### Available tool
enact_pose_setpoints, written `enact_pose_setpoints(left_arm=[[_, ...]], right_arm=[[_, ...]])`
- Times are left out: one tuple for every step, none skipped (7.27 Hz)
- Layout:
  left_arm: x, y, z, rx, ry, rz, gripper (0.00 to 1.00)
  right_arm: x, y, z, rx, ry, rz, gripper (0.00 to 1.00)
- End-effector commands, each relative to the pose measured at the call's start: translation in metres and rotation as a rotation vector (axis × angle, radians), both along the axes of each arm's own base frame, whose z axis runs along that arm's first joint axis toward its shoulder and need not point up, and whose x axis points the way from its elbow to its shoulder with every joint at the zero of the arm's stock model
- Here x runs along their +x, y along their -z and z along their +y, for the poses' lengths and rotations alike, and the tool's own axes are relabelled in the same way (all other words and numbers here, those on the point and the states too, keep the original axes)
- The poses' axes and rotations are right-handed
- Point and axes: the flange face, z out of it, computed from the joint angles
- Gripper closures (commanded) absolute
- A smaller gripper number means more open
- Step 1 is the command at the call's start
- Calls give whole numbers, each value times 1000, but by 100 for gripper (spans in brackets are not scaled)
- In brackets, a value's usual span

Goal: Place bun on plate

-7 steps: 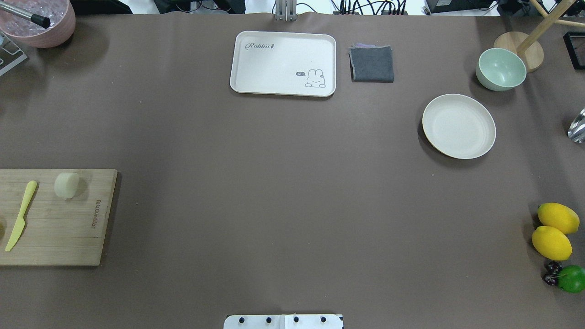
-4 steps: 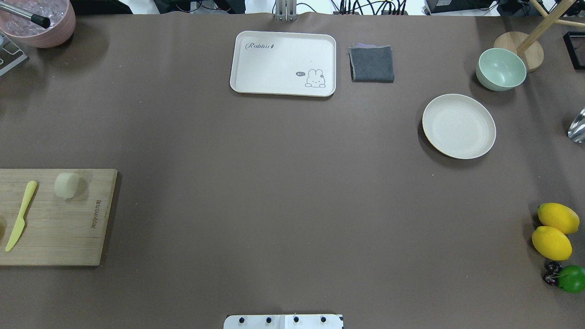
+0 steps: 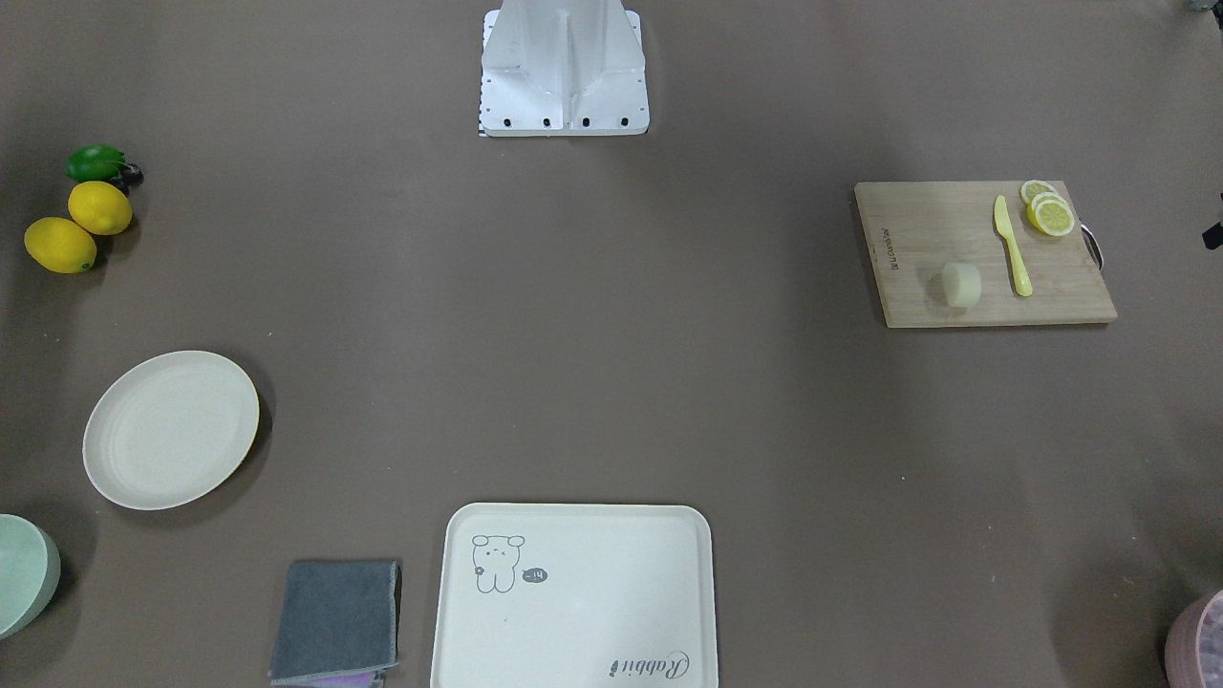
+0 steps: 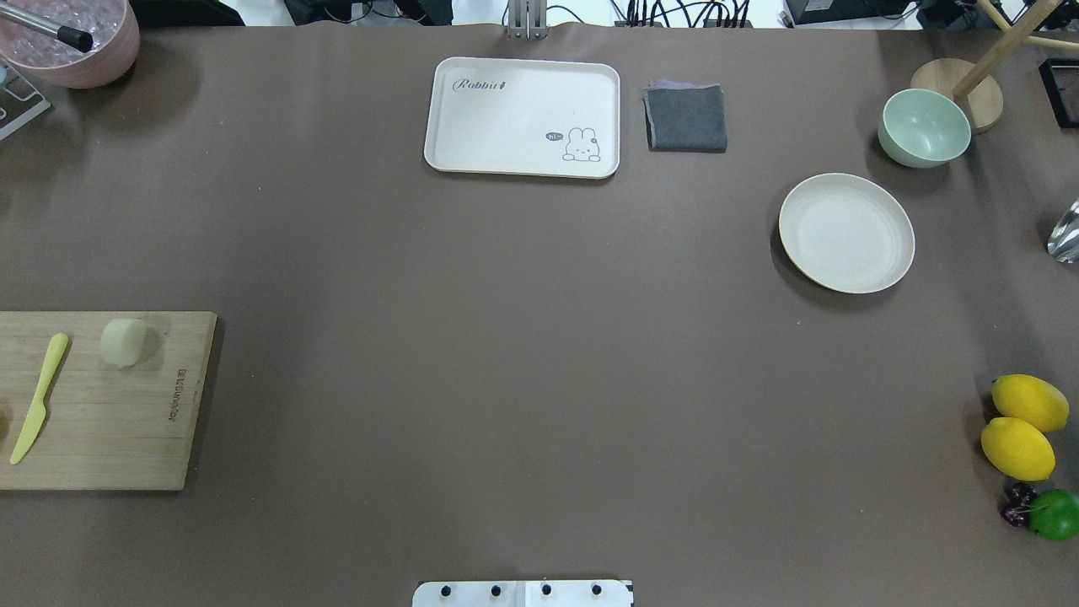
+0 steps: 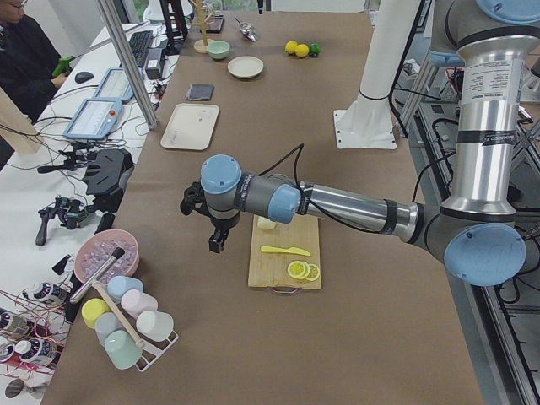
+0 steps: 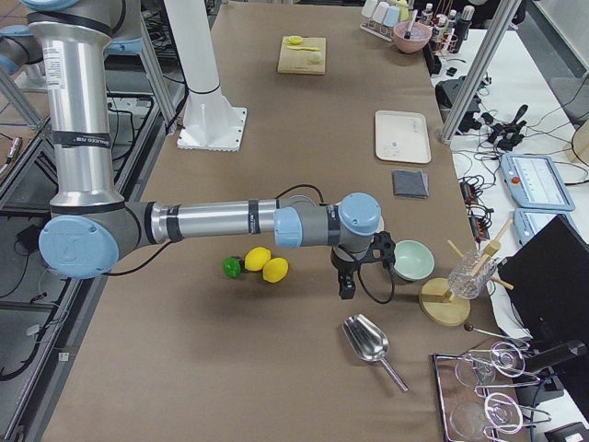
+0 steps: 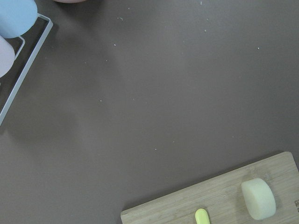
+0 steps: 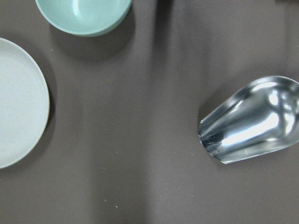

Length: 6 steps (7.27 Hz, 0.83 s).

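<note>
The bun [image 4: 123, 341], a small pale cylinder, rests on its side on the wooden cutting board [image 4: 110, 421] at the table's left edge; it also shows in the front view as the bun [image 3: 961, 284] and in the left wrist view as the bun [image 7: 258, 198]. The round cream plate [image 4: 845, 233] sits empty at the far right, its edge showing as the plate [image 8: 18, 102]. My left gripper [image 5: 217, 239] hangs above the table beside the board, apart from the bun. My right gripper [image 6: 348, 284] hangs near the green bowl. Whether either is open or shut I cannot tell.
A yellow knife [image 4: 38, 396] and lemon slices [image 3: 1049, 210] share the board. A cream tray [image 4: 523, 116] and a grey cloth [image 4: 686, 118] lie at the back. A green bowl [image 4: 924, 126], a metal scoop [image 8: 252, 121], two lemons [image 4: 1020, 426] and a lime [image 4: 1054, 514] occupy the right side.
</note>
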Motion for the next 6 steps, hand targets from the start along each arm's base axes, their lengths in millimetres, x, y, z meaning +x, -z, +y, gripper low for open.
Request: enact_pose_setpoints(left_arm=[[2,1,-2,-6,3,4,2],[3,-2,-3,-8,0,0,2],[3,-1,-3,-6,0,0,2],[3,-1,-1,1,0,2,2],[2,-2,0,19,2,0,2],[2,-1,0,21,3,0,2]], right_arm=[[-79,47,-34,-80,-18,-9,2],[-121,62,-54,-121,-29,12,6],[-142,48,-64,-133,-2,18,9],[-161,8,-70,-82,17,-2,9],[-166,-11,-71,-92,-18,-14,10],[-187,0,-73,-124,-38,-15,10]])
